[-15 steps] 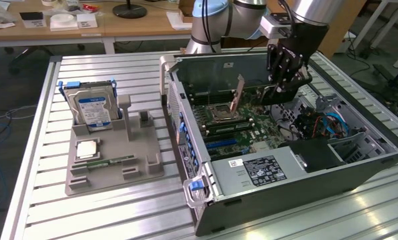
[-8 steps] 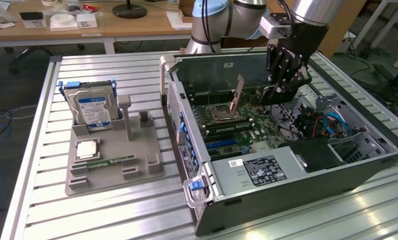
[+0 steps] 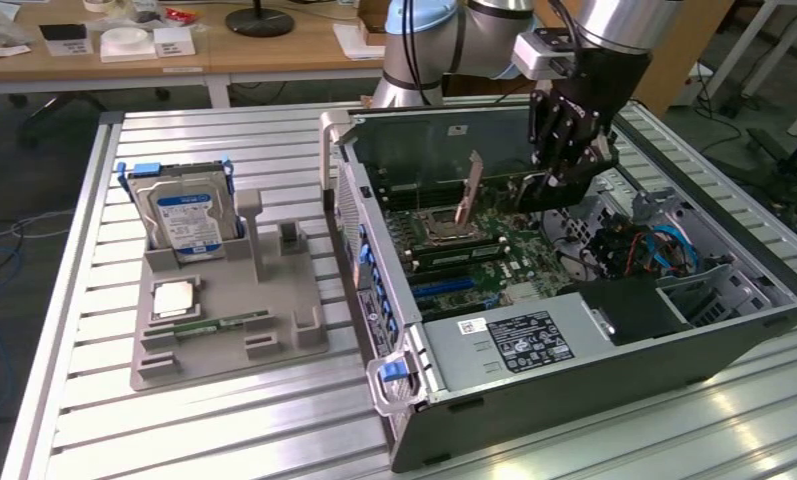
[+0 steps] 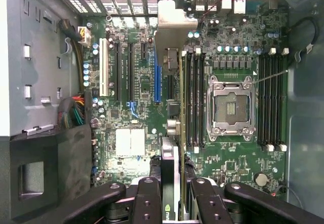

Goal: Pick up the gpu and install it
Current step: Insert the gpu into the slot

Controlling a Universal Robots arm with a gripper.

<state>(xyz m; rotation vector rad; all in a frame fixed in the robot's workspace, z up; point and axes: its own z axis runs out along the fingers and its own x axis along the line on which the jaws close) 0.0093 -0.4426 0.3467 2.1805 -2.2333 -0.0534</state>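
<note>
Black claw [image 3: 562, 185]: hung inside the open computer case [image 3: 612, 350], clamped on the gpu [image 3: 474, 190]. In the wrist view its fingers [image 4: 148, 198] pressed on either side of the card.

Item, gpu [image 4: 173, 31]: held upright on its long edge and seen edge-on in the wrist view. It ran forward from the claw, with its silvery end bracket at the far end, near the case's rear wall. Whether its lower edge touched the board could not be told.

Item, green motherboard [image 4: 142, 82]: directly below the claw, on the floor of the case. A blue slot [image 4: 157, 82] ran just beside the card on one flank, and black memory slots [image 4: 195, 97] on the other.

Item, processor socket [image 4: 232, 107]: metal-framed, beyond the memory slots, near the claw but apart from it.

Item, grey holder [image 3: 225, 340]: outside the case, well apart from the claw. It carried a silver hard drive [image 3: 185, 215] with a blue label, standing upright, and a narrow green memory stick [image 3: 218, 325] lying flat.

Item, aluminium desk [image 3: 171, 430]: slatted, bearing both case and holder.
</note>
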